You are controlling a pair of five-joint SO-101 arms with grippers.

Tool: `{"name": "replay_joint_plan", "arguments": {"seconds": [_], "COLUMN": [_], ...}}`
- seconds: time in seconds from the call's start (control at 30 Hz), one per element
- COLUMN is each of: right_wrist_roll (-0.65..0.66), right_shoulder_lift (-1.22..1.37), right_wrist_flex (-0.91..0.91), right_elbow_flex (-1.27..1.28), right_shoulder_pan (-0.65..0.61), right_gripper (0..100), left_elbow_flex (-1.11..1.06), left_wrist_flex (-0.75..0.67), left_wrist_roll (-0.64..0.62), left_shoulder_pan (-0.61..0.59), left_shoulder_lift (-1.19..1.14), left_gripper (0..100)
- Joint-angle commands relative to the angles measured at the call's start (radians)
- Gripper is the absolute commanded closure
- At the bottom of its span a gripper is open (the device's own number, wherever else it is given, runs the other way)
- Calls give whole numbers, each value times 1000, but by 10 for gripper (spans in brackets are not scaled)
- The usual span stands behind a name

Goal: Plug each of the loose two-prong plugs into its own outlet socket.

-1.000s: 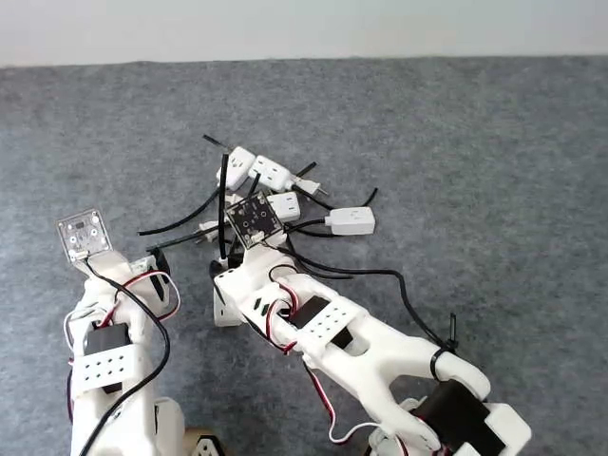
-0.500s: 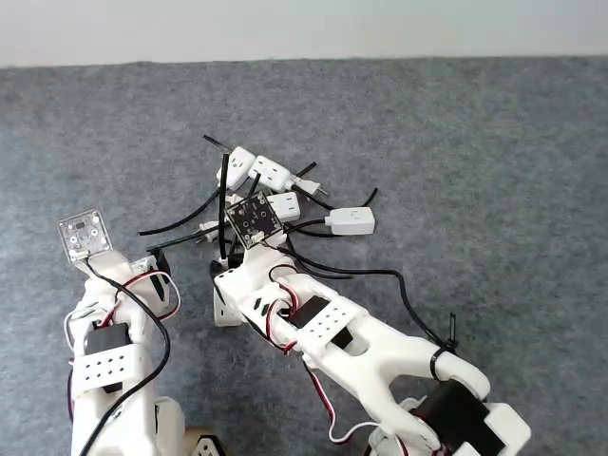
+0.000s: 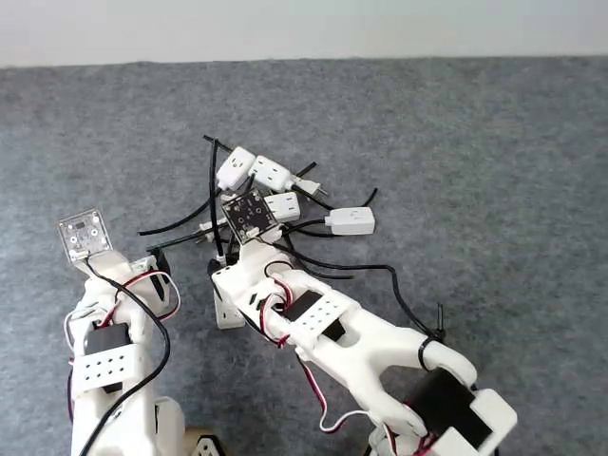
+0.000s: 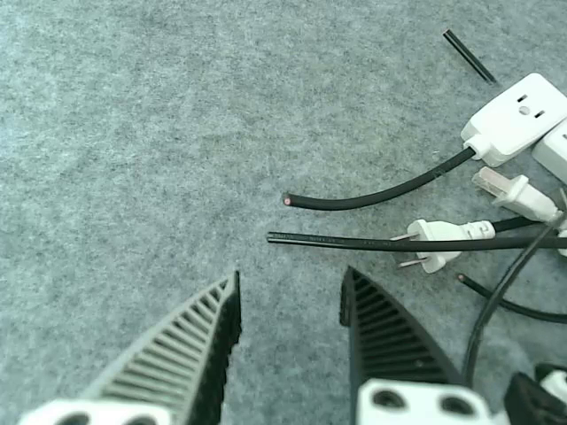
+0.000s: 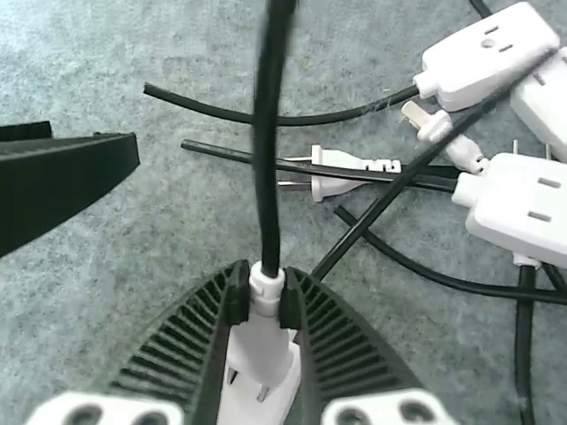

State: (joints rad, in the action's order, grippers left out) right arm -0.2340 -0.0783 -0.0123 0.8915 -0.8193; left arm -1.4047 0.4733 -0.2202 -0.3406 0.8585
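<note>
The right hand [image 5: 263, 282] is closed tightly on a white two-prong plug [image 5: 259, 354]. Its two fingers press the plug body from both sides, and the prongs point back toward the wrist. This plug is held just beside the heap of white outlet sockets [image 3: 271, 174], on the side of the heap nearer to the bases of the arms. It is not inside any socket. The black cord [image 5: 268, 133] of the plug runs straight away from the hand and passes along the edge of the heap.

A second two-prong plug [image 4: 447, 243] lies flat on the grey tabletop [image 3: 475, 142], also just beside the heap and between the heap and the left hand [image 4: 288, 305]. A thin black cable [image 4: 354, 241] lies across this plug. Near it, a cut cord end [image 4: 288, 201] rests on the tabletop, and its cord leads to one socket of the heap.

The left hand has its fingers [image 4: 208, 341] apart, with nothing between them. It is above bare tabletop, near the heap but not touching it.

One single socket [image 3: 350, 220] lies a little apart from the heap, on the side away from the left hand.
</note>
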Motion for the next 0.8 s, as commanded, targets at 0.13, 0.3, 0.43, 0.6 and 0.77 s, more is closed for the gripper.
{"name": "replay_joint_plan", "arguments": {"seconds": [0.13,0.3,0.43,0.6,0.77], "right_wrist_roll": [0,0,32,49,75], "right_shoulder_lift": [-45,-142,-170,-216,-309], "right_wrist_flex": [-13,-12,-13,-13,-13], "right_elbow_flex": [3,84,124,175,256], "right_shoulder_pan": [7,2,1,1,1], "right_gripper": [991,991,991,991,991], "left_elbow_flex": [8,8,8,8,12], "left_wrist_flex": [-21,-21,-21,-21,20], "left_wrist_roll": [-3,-3,-3,-3,23], "left_shoulder_pan": [-6,-6,-6,-6,-5], "left_shoulder_lift": [17,17,17,17,15], "left_gripper": [830,830,830,830,830]}}
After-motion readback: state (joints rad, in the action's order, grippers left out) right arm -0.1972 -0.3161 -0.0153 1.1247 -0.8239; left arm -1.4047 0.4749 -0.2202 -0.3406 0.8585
